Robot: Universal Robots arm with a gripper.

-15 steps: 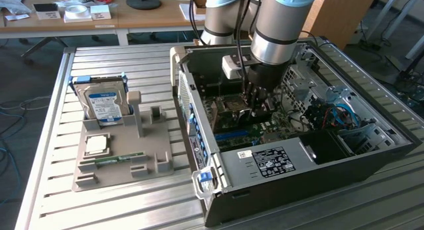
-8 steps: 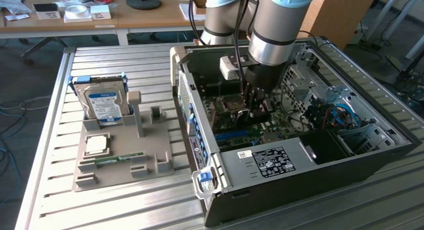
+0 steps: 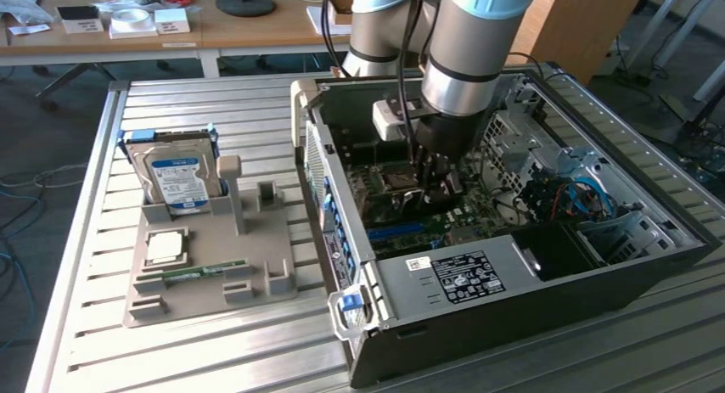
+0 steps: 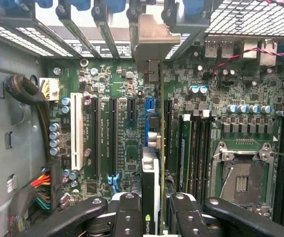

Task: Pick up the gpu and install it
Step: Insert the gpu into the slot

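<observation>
Your gripper (image 4: 154, 210) holds the gpu (image 4: 150, 170) edge-on above the motherboard (image 4: 119, 133) slots inside the open case (image 3: 510, 312), with the NVIDIA logo legible on the card's edge.

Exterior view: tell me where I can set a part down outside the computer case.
Bare slatted table between the gray fixture and the near edge, and behind the hard drive to the far edge. The fixture's floor between the CPU and its empty posts is free too. Inside the case is crowded: arm, gpu, cables.
</observation>
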